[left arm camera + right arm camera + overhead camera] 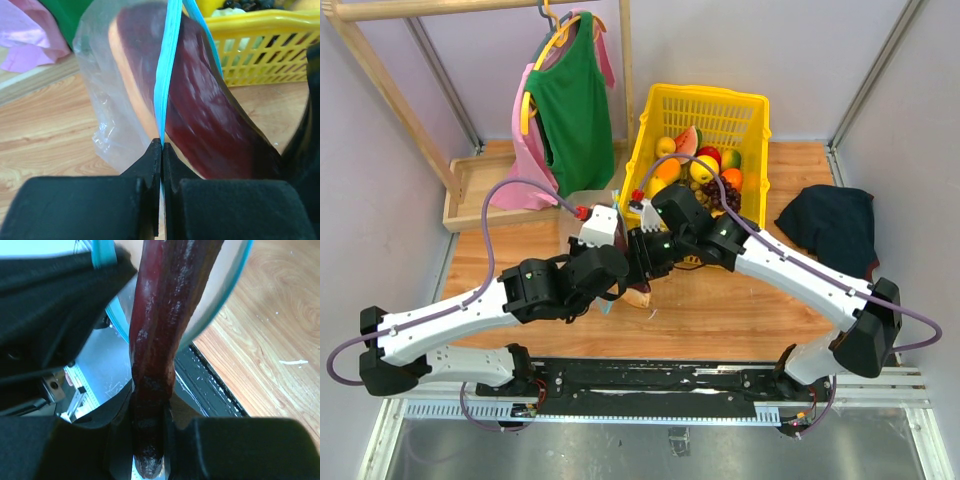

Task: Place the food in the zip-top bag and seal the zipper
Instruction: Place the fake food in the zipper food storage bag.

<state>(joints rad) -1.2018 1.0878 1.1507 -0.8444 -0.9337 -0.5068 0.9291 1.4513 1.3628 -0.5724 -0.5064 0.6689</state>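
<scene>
Clearly glossy reddish-brown sausage in a tan bun.

The zip-top bag (97,75) is thin, clear plastic, crinkled and shiny where the light catches it; its zipper (167,60) is a smooth light-blue plastic strip; the hot dog (210,120) has a glossy reddish-brown sausage and a matt tan bun; the table (50,135) is smooth, grained wood; the basket (260,55) is glossy yellow moulded plastic; the left gripper (162,147) looks matt black; the green top (570,110) and dark cloth (828,225) are soft fabric.
</scene>
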